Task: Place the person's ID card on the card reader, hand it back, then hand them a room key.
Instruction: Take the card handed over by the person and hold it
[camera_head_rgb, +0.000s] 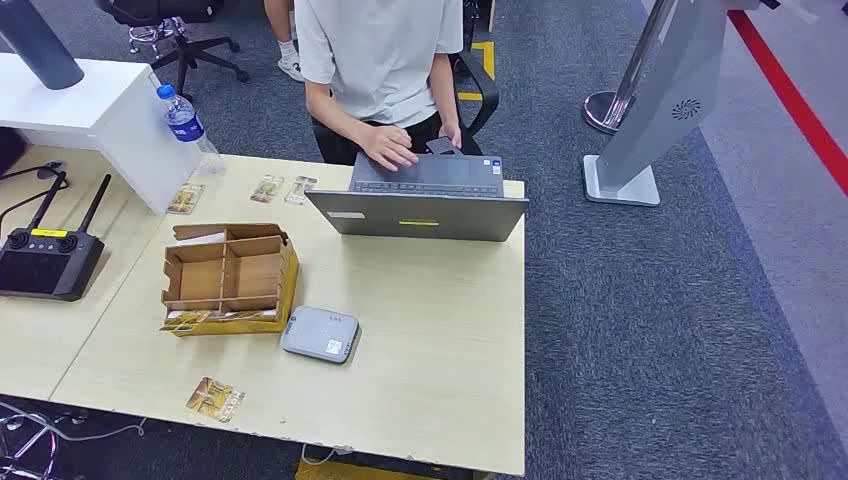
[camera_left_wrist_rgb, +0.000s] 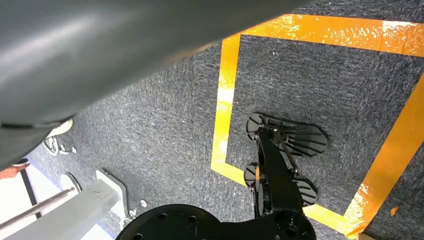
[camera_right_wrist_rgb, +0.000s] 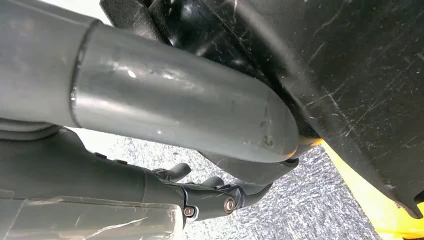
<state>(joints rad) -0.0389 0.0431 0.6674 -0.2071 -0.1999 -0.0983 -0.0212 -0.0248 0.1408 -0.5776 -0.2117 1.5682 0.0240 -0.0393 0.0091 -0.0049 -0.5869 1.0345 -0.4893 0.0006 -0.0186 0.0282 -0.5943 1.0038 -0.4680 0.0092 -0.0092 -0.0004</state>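
The grey card reader (camera_head_rgb: 320, 334) lies flat on the wooden table (camera_head_rgb: 440, 330), just right of an open cardboard box (camera_head_rgb: 230, 278) with compartments. A patterned card (camera_head_rgb: 215, 399) lies near the table's front edge. Three similar cards (camera_head_rgb: 267, 188) lie at the far side. A seated person (camera_head_rgb: 380, 60) has one hand on a laptop (camera_head_rgb: 430, 195) and a small dark flat thing (camera_head_rgb: 440, 146) under the other. My left hand (camera_left_wrist_rgb: 100, 50) is a blurred grey mass over the carpet. My right hand (camera_right_wrist_rgb: 190, 125) hangs low, thumb and dark fingers (camera_right_wrist_rgb: 215, 195) apart, holding nothing.
A water bottle (camera_head_rgb: 185, 120) stands by a white block (camera_head_rgb: 90, 100) at the far left. A black remote controller (camera_head_rgb: 45, 260) lies on the neighbouring table. A grey kiosk stand (camera_head_rgb: 650, 110) is on the carpet to the right. Yellow floor tape (camera_left_wrist_rgb: 225, 100) marks the carpet below.
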